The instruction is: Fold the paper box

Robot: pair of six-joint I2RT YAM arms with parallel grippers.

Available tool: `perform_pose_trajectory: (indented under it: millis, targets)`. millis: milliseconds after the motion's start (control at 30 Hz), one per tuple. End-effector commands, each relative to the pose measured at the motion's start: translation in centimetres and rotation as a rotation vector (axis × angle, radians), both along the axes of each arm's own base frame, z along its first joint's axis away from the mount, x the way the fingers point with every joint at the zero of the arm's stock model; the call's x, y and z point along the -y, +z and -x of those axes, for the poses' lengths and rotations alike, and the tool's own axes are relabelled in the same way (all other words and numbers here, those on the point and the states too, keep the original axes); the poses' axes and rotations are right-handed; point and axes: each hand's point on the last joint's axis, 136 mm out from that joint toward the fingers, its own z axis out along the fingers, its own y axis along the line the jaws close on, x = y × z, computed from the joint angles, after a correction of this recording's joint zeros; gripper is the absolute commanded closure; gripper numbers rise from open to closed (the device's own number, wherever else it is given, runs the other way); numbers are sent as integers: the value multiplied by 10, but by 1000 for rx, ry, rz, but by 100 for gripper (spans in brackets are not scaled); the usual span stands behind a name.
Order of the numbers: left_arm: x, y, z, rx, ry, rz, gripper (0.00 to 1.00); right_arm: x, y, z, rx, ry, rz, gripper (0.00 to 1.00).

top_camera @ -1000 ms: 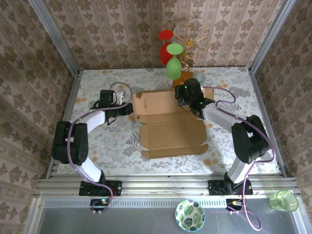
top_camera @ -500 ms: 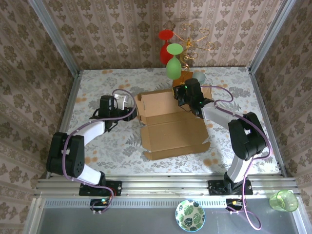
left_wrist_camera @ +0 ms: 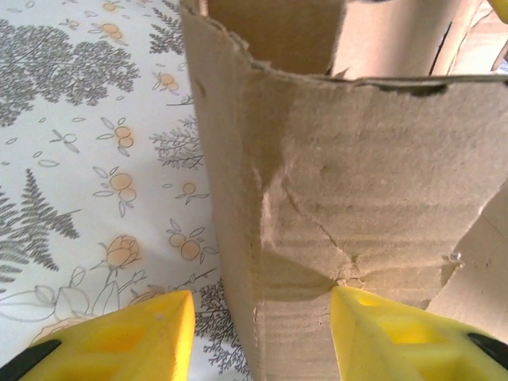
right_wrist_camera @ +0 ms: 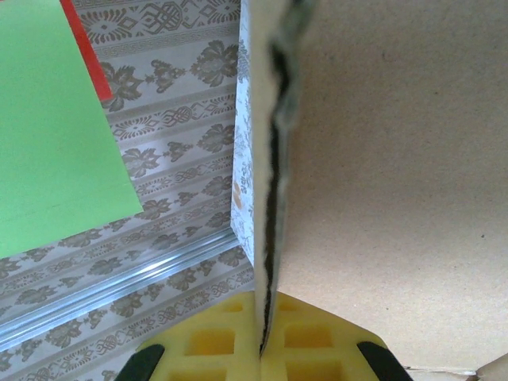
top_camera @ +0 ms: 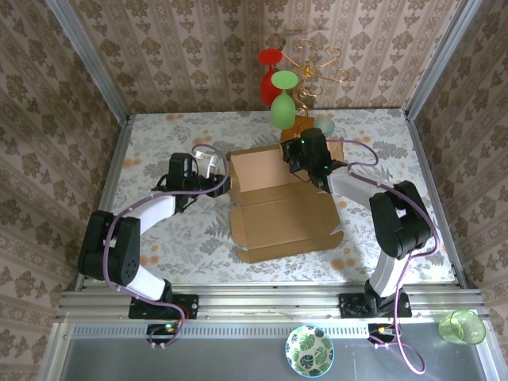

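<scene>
The paper box (top_camera: 282, 222) is plain brown cardboard in the middle of the table, with its back wall (top_camera: 266, 168) raised. My right gripper (top_camera: 298, 161) is shut on the top edge of that wall, and the edge (right_wrist_camera: 270, 198) runs between its yellow pads (right_wrist_camera: 317, 341). At the box's left end my left gripper (top_camera: 223, 184) stands part open against the outside of an upright side flap (left_wrist_camera: 341, 182). Its right finger (left_wrist_camera: 397, 329) touches the creased cardboard. Its left finger (left_wrist_camera: 127, 337) is clear of it, over the tablecloth.
Behind the box stands a gold wire rack (top_camera: 317, 63) on a wooden base (top_camera: 298, 127), with a green glass (top_camera: 283, 99) and a red glass (top_camera: 270, 71) hanging from it. A green cup (top_camera: 462, 325) and a leaf-patterned bowl (top_camera: 309, 350) sit below the rail.
My left arm has moved right against the box's left end. The side flaps that stuck out there now stand up. The left jaws have spread a little. The right gripper has kept its hold.
</scene>
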Motion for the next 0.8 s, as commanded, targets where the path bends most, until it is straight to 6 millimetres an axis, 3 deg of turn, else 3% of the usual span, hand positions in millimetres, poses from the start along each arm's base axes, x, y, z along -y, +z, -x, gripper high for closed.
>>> perform_pose_trajectory:
  millis: [0, 333, 533, 767]
  targets:
    - [8, 4, -4, 34, -26, -15, 51, -5, 3, -1, 37, 38, -8, 100]
    - [4, -8, -9, 58, 62, -114, 47, -6, 14, 13, 153, 93, -7, 100]
    - [11, -13, -8, 74, 85, -162, 47, -3, 8, 21, 200, 97, -27, 100]
    - [1, -19, -11, 85, 158, -236, 46, -3, 4, 27, 219, 104, -45, 100]
